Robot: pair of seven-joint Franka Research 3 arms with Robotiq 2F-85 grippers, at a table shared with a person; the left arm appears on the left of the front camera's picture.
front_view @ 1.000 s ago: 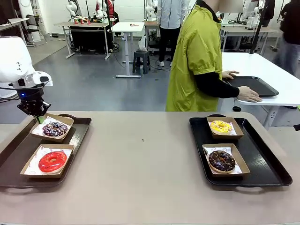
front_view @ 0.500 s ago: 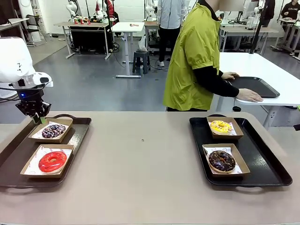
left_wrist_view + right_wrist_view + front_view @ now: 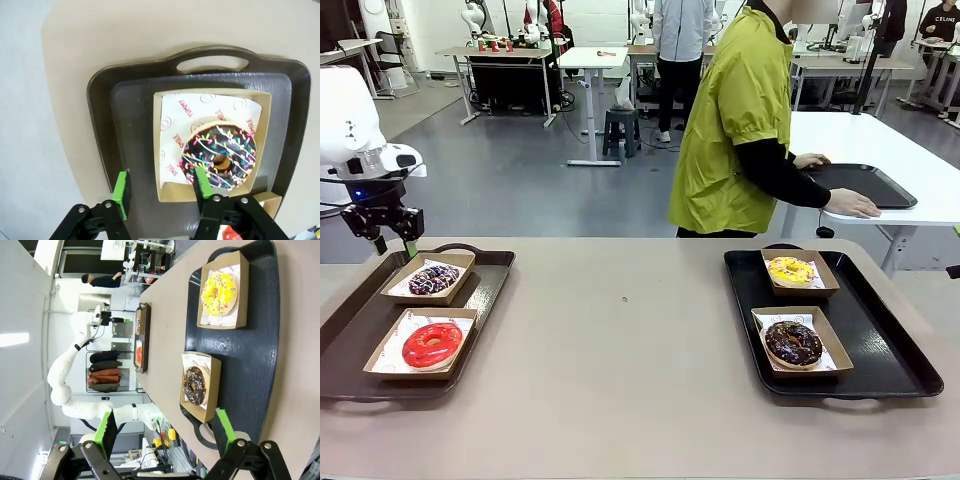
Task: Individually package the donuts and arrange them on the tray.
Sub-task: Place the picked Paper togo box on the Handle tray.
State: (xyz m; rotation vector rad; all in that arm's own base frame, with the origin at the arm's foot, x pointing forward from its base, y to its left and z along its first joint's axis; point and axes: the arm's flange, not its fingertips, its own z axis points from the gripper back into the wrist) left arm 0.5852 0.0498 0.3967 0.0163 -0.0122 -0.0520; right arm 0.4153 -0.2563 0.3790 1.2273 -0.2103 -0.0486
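Observation:
Two dark trays lie on the table. The left tray (image 3: 488, 278) holds the dark purple donut (image 3: 434, 279) and the red donut (image 3: 432, 343), each in its own brown box. My left gripper (image 3: 395, 246) hangs open just above that tray's far left corner. In the left wrist view it (image 3: 161, 186) is open over the near edge of the purple donut's (image 3: 220, 158) box, touching nothing. The right tray (image 3: 885, 345) carries the boxed yellow donut (image 3: 791, 270) and chocolate donut (image 3: 793, 342). My right gripper (image 3: 165, 432) is open off the tray's end, with the chocolate donut (image 3: 195, 385) nearest and the yellow donut (image 3: 220, 292) beyond.
A person in a yellow-green jacket (image 3: 735, 130) stands at the far edge, turned to a white side table with both hands on another black tray (image 3: 860, 183). Bare tabletop (image 3: 620, 340) stretches between the two trays.
My left gripper opened and let go of the purple donut's box, which dropped from a tilt to lie flat on the tray. The gripper then rose and drew slightly left.

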